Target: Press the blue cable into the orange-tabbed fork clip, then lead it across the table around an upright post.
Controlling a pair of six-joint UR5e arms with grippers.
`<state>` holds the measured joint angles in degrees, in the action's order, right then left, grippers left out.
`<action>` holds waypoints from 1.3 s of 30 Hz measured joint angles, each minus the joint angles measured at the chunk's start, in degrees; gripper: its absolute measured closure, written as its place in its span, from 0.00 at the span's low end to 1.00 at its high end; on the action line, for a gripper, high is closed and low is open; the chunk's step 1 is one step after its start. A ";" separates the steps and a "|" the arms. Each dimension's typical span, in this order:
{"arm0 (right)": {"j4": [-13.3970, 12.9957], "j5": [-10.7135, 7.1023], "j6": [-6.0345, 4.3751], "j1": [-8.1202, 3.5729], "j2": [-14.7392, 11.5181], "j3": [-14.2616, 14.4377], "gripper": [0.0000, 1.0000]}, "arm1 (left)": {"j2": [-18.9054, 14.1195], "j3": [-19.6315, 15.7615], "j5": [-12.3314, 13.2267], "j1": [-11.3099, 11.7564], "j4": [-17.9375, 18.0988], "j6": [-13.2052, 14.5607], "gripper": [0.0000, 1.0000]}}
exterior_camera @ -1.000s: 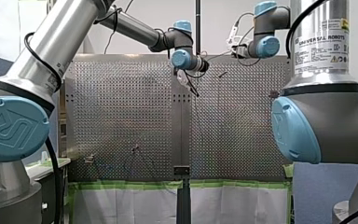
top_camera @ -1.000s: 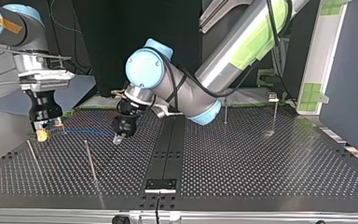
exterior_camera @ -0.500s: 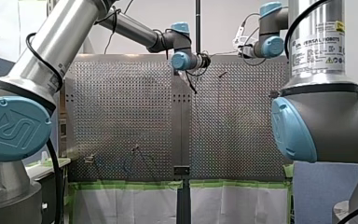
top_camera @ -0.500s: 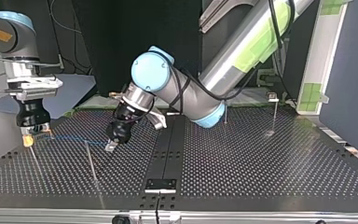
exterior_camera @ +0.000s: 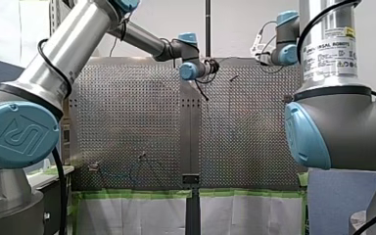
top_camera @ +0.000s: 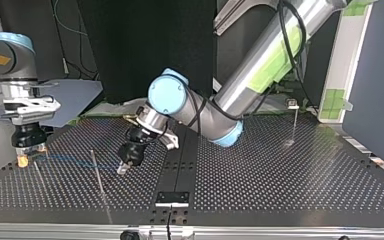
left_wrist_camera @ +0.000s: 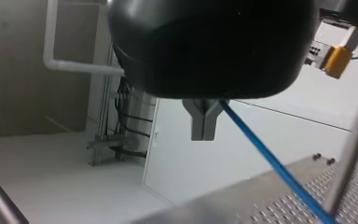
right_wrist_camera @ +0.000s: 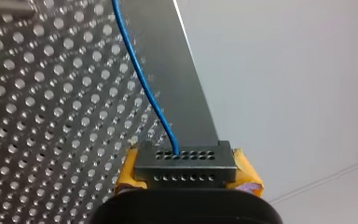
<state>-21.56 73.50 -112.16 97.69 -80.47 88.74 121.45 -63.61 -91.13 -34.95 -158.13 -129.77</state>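
The blue cable hangs stretched just above the perforated table between my two grippers. At the top view's left, my right gripper with yellow pads is shut on one end. My left gripper is shut on the cable nearer the middle. In the left wrist view the metal fingers are closed, and the cable runs out of them past an upright post. In the right wrist view the cable leaves my right gripper over the table. I cannot make out the orange-tabbed clip.
Thin upright posts stand near the cable and by my right gripper. One more post stands at the far right of the top view. A black centre strip crosses the table. My left arm reaches far across the front view.
Both grippers have carried the taut cable towards the top view's camera. My right gripper has also moved left, towards the table's edge. Both grips have held.
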 joint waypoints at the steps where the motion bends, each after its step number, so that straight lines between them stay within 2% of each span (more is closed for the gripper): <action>1: -0.06 0.04 0.00 -0.11 0.38 -0.33 1.00 | 0.55 0.56 -0.04 0.05 -0.02 -0.22 1.00; 7: -0.34 0.22 0.19 -0.89 3.60 -2.91 1.00 | 2.93 3.98 0.14 0.95 2.00 -2.49 1.00; 14: -1.72 0.33 0.27 -1.49 7.52 -4.07 1.00 | 3.36 4.98 0.89 1.89 4.43 -3.16 1.00; 19: -2.44 0.31 0.12 -2.08 8.56 -4.11 1.00 | 5.52 5.02 2.05 1.51 4.49 -3.34 1.00; 25: -2.85 0.20 0.21 -2.71 9.83 -4.09 1.00 | 8.41 5.01 1.99 1.12 5.05 -3.36 1.00; 34: -2.81 -0.19 0.32 -2.56 12.44 -3.80 1.00 | 9.42 5.01 1.89 1.39 6.29 -3.38 1.00; 39: -4.47 -0.09 0.16 -2.40 13.18 -1.80 1.00 | 9.85 5.02 1.99 1.36 6.61 -3.39 1.00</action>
<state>-26.03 73.41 -112.00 95.29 -67.28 86.94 131.31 -58.59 -89.15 -33.59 -151.52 -133.16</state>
